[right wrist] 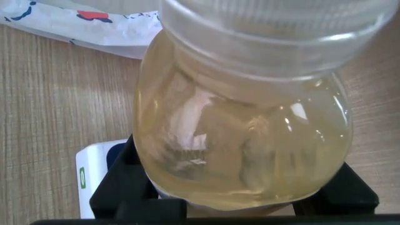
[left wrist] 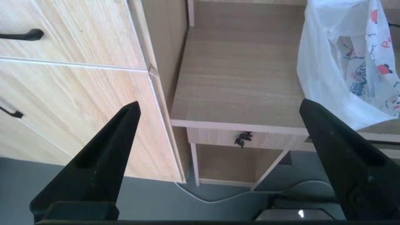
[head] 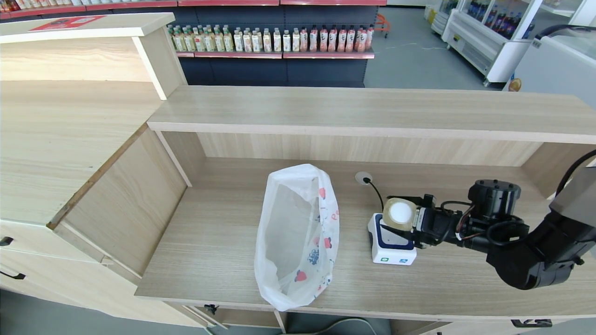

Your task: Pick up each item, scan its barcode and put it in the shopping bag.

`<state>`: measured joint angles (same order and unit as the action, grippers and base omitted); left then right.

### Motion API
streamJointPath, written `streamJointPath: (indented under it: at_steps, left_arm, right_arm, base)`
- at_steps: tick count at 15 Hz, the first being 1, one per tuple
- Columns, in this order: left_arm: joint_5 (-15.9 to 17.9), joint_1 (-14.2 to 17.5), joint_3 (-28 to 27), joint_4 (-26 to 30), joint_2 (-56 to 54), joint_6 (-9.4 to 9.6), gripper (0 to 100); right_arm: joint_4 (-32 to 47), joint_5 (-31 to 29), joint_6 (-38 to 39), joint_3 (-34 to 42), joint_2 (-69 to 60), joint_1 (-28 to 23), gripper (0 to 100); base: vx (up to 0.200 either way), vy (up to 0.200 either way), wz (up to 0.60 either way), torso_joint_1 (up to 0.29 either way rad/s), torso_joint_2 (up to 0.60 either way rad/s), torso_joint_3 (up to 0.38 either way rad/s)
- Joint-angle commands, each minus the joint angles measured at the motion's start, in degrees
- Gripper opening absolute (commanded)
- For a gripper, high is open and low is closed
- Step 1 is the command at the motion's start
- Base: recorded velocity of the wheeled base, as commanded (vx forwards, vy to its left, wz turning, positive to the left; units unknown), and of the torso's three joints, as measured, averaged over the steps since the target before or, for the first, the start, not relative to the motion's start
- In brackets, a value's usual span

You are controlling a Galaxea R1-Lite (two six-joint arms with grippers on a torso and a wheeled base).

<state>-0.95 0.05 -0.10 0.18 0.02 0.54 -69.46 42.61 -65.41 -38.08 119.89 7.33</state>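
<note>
Your right gripper [head: 416, 220] is clamped around a small, round clear plastic bottle [head: 400, 214]. The bottle is full of pale yellow liquid and has a white cap, which shows from above. The gripper holds it just above a white and blue box-shaped barcode scanner [head: 391, 245] on the light wooden counter [head: 219, 232]. A translucent white plastic shopping bag with red and blue prints [head: 298, 232] lies open on the counter, beside the scanner on the robot's left and not touching it. Your left gripper [left wrist: 219, 107] hangs in front of the counter's near edge, its dark fingers spread wide with nothing between them. Expect the bottle to be fairly heavy for its size, with stiff, smooth walls that are probably slippery, and liquid that may slosh. Grip it across the rounded belly below the cap, firmly and without crushing. The bag looks limp and will likely give no support.
</note>
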Motion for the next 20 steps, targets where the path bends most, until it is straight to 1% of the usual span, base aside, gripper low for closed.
streamJointPath:
  at_steps: [1, 3, 7, 10, 12, 14, 15, 16, 17, 18, 19, 20]
  left_arm:
    - [-0.02, 0.04, 0.01, -0.01, -0.02, -0.01, 100]
    - [-0.02, 0.04, 0.01, -0.01, -0.02, -0.01, 100]
    - [-0.02, 0.04, 0.01, -0.01, -0.02, -0.01, 100]
    - [-0.02, 0.04, 0.01, -0.01, -0.02, -0.01, 100]
    - [-0.02, 0.04, 0.01, -0.01, -0.02, -0.01, 100]
    - [-0.02, 0.04, 0.01, -0.01, -0.02, -0.01, 100]
    - [-0.02, 0.04, 0.01, -0.01, -0.02, -0.01, 100]
    - [-0.02, 0.04, 0.01, -0.01, 0.06, -0.01, 100]
    - [-0.02, 0.04, 0.01, -0.01, -0.02, -0.01, 100]
    - [-0.02, 0.04, 0.01, -0.01, -0.02, -0.01, 100]
    - [-0.02, 0.04, 0.01, -0.01, -0.02, -0.01, 100]
    - [-0.02, 0.04, 0.01, -0.01, -0.02, -0.01, 100]
  right_arm:
    - [-0.15, 0.02, -0.50, -0.24, 1.39, 0.23, 0]
    - [-0.06, -0.07, -2.44, -0.24, 1.48, 0.14, 0]
    - [-0.15, -0.07, -3.23, -0.68, 1.92, 0.14, 0]
    - [-0.15, -0.07, -3.23, -0.59, 1.83, 0.14, 0]
    - [-0.15, -0.07, -1.91, -0.94, 0.25, 0.06, 0]
    - [1.00, -0.77, 15.76, -1.47, -10.29, -2.49, 0]
    - [3.19, -2.70, 22.44, -1.47, -15.66, -3.20, 0]
    - [6.62, -4.81, 27.62, -2.17, -21.81, -3.20, 0]
    - [9.78, -5.34, 30.43, -2.17, -25.85, -3.02, 0]
    - [15.32, -5.60, 32.54, -1.38, -31.30, -3.20, 0]
    - [17.17, -5.87, 33.69, -0.85, -32.88, -3.20, 0]
    - [21.65, -10.26, 43.35, 0.03, -36.75, -2.93, 0]
  base:
    - [0.000, 0.000, 0.00, 0.000, 0.00, 0.000]
    - [0.000, 0.000, 0.00, 0.000, 0.00, 0.000]
    - [0.000, 0.000, 0.00, 0.000, 0.00, 0.000]
    - [0.000, 0.000, 0.00, 0.000, 0.00, 0.000]
    - [0.000, 0.000, 0.00, 0.000, 0.00, 0.000]
    - [0.000, 0.000, 0.00, 0.000, 0.00, 0.000]
    - [0.000, 0.000, 0.00, 0.000, 0.00, 0.000]
    - [0.000, 0.000, 0.00, 0.000, 0.00, 0.000]
    - [0.000, 0.000, 0.00, 0.000, 0.00, 0.000]
    - [0.000, 0.000, 0.00, 0.000, 0.00, 0.000]
    - [0.000, 0.000, 0.00, 0.000, 0.00, 0.000]
    - [0.000, 0.000, 0.00, 0.000, 0.00, 0.000]
